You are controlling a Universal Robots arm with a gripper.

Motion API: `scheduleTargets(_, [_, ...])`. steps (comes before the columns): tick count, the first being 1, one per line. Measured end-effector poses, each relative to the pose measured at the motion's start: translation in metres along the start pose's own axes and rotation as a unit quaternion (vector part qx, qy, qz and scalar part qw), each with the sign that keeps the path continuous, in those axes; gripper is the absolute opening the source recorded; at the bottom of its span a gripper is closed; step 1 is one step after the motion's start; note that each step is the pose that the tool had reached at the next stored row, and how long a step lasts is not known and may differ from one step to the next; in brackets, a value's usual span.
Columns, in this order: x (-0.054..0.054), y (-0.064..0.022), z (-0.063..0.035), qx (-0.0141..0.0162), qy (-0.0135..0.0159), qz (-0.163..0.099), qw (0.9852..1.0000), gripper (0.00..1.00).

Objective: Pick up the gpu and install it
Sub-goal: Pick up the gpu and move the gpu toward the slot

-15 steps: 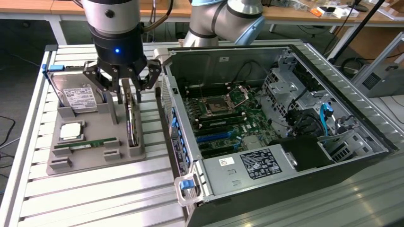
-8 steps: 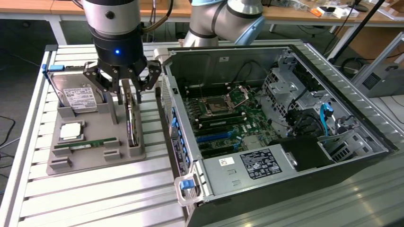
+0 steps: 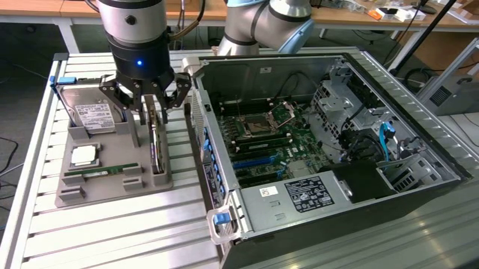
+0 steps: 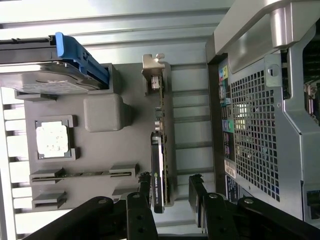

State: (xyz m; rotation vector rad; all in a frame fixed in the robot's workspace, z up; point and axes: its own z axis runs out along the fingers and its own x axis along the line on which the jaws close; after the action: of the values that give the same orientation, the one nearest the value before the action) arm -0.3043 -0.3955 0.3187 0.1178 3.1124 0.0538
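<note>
Grey steel is making up the biggest thing in front of me: the opened computer case (image 3: 430, 131) is lying on its side at the exterior view's right, showing its motherboard (image 3: 277, 140). Beside it, on the slatted bench, a grey parts holder (image 3: 112, 185) is carrying a hard drive (image 3: 93, 115), a processor chip (image 3: 84, 155), a memory stick (image 3: 101, 170) and the gpu (image 3: 155, 140).

The gpu is standing on edge in the holder's slot nearest the case, with its silver bracket (image 4: 152, 67) at the far end from the claw.

I'm judging this to be the pick-up step, with nothing lifted and nothing installed so far. The gripper (image 3: 150, 106) is hanging directly over the card with its jaws partly open, one finger (image 4: 144, 182) sitting just beside the black cooler face and the other (image 4: 196, 185) standing off on the case side. It is holding nothing, and neither finger seems to be pressing on the card.

As I'm reading it, a sound grasp is calling for the fingers to be square to the thin board, closing on both flat faces and clear of the slot walls.
</note>
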Motion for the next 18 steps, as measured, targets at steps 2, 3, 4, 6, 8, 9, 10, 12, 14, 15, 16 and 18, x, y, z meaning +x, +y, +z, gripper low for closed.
scheduleTargets(2, [0.0,0.0,0.0004,0.0001,0.0,0.0,1.0,0.44])
scheduleTargets(3, [0.0,0.0,0.0007,0.0002,0.0,0.0,1.0,0.44])
scheduleTargets(4, [0.0,0.0,0.0009,0.0002,0.0,0.0,1.0,0.44])
scheduleTargets(6, [0.0,-0.0001,0.0014,0.0002,0.0,0.0,1.0,0.44])
scheduleTargets(8, [0.0,-0.0001,0.0021,0.0003,0.0,0.0,1.0,0.44])
scheduleTargets(9, [0.0001,-0.0001,0.0023,0.0003,0.0,0.0,1.0,0.44])
scheduleTargets(10, [0.0,-0.0001,0.0025,0.0004,0.0,0.0,1.0,0.44])
scheduleTargets(12, [0.0001,-0.0001,0.0031,0.0005,0.0,0.0,1.0,0.44])
scheduleTargets(14, [0.0001,-0.0001,0.0037,0.0005,0.0,0.0,1.0,0.44])
scheduleTargets(15, [0.0001,-0.0002,0.0041,0.0006,0.0,0.0,1.0,0.44])
scheduleTargets(16, [0.0001,-0.0002,0.0044,0.0006,0.0,0.0,1.0,0.44])
scheduleTargets(18, [0.0002,-0.0002,0.0052,0.0006,0.0,0.0,1.0,0.44])
